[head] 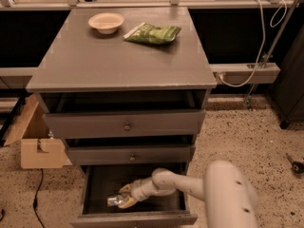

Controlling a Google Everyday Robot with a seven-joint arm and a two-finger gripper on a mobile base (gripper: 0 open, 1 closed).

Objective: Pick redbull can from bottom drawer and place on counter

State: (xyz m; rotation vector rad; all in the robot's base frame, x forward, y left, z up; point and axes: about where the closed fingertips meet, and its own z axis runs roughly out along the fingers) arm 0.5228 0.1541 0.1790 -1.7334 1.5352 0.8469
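The bottom drawer (95,186) is pulled open and shows its dark interior. The redbull can (114,200) lies on its side near the drawer's front left, silvery and shiny. My white arm reaches down into the drawer from the lower right. My gripper (124,196) is at the can's right end, with yellowish fingers (126,190) on both sides of it. The counter (118,56) is the broad grey top of the cabinet, well above the gripper.
A pale bowl (106,22) and a green snack bag (153,33) sit at the back of the counter. The two upper drawers with round knobs (127,126) stand slightly open above the arm. A cardboard box (38,144) sits on the floor to the left.
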